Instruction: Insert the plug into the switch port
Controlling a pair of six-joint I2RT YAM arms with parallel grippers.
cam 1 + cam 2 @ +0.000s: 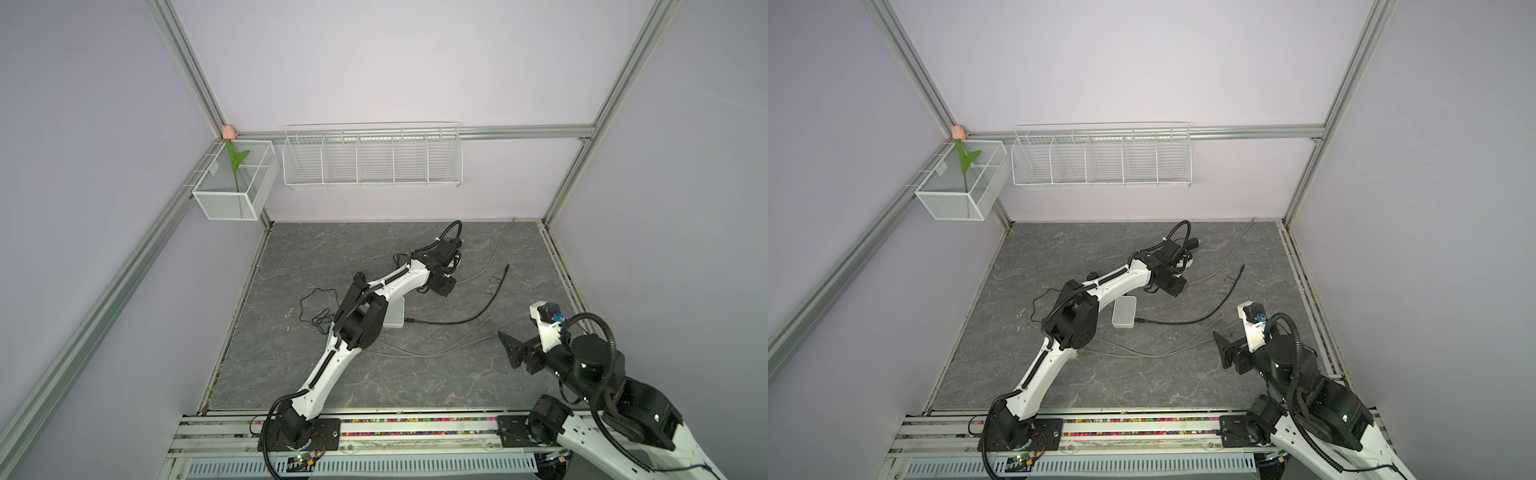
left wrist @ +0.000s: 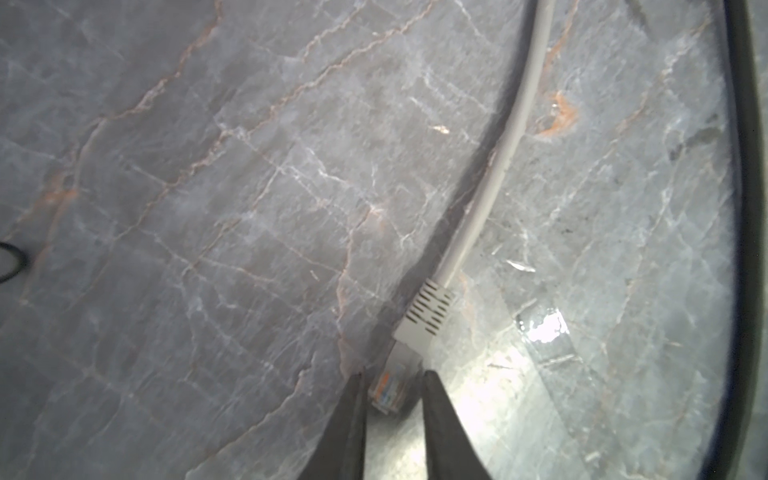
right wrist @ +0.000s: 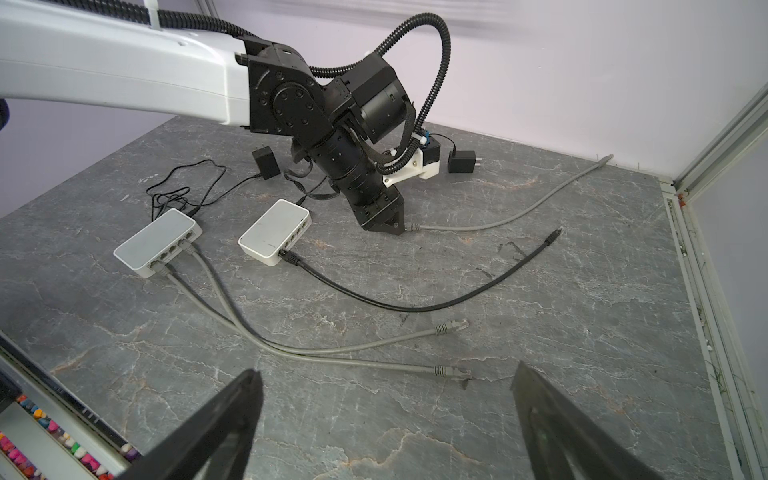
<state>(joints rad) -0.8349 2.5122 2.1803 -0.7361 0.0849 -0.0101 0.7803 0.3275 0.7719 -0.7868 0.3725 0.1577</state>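
Note:
In the left wrist view my left gripper [image 2: 392,376] has its two dark fingers closed in on the clear plug [image 2: 388,390] of a grey cable [image 2: 498,166]; the plug still lies on the marble table. The right wrist view shows the same gripper [image 3: 395,226] tip-down on that plug [image 3: 412,227]. Two white switches [image 3: 274,232] [image 3: 158,245] lie on the table, to the left of that plug in the right wrist view. In both top views the left arm partly covers one switch [image 1: 395,313] [image 1: 1124,309]. My right gripper [image 3: 386,372] [image 1: 509,349] hovers open and empty at the front right.
A black cable [image 3: 415,307] is plugged into the switch nearer the left gripper. Two grey cables run from the other switch to loose plugs [image 3: 451,326] [image 3: 453,371] near my right gripper. Power adapters [image 3: 266,162] [image 3: 461,161] lie at the back. White wire baskets [image 1: 372,158] hang on the wall.

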